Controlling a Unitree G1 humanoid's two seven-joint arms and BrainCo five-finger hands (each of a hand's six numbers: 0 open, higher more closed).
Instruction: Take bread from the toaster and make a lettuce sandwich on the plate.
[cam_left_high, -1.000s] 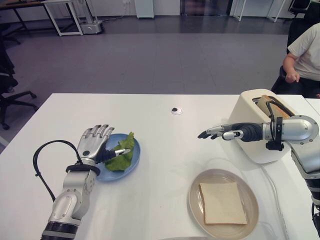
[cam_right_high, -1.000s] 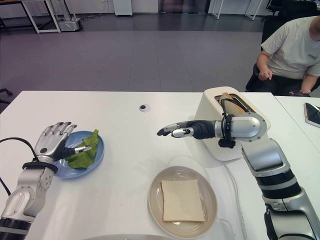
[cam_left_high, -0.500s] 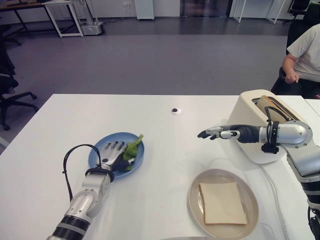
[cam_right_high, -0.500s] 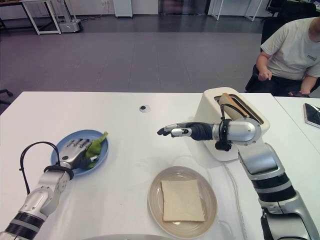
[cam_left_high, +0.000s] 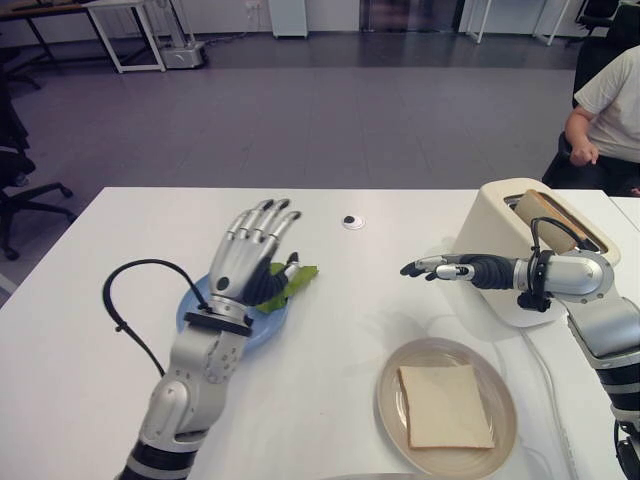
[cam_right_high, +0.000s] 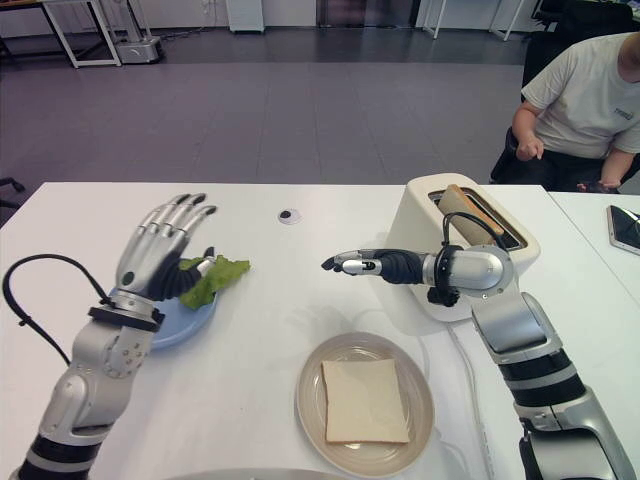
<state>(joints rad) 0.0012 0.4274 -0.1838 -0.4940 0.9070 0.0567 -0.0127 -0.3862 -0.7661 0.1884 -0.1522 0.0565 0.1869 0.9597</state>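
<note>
My left hand (cam_left_high: 245, 262) is raised above the blue plate (cam_left_high: 192, 312), fingers pointing up, with a green lettuce leaf (cam_left_high: 288, 285) below the open thumb. The leaf hangs past the plate's right edge. A white toaster (cam_left_high: 497, 235) stands at the right with a slice of bread (cam_left_high: 553, 215) sticking out of its slot. My right hand (cam_left_high: 438, 268) hovers open just left of the toaster, fingers pointing left, holding nothing. Nearer me a beige plate (cam_left_high: 391, 400) carries one slice of bread (cam_left_high: 443, 405).
A small round black-and-white disc (cam_left_high: 353, 221) lies at mid-table towards the back. A black cable (cam_left_high: 118, 308) loops from my left forearm over the table. The toaster's cord (cam_left_high: 547, 372) runs along the right. A phone (cam_right_high: 627, 228) lies at the far right.
My left hand dropped onto the blue plate by the lettuce, then rose and moved right; the leaf now lies further right. The right hand stayed nearly still.
</note>
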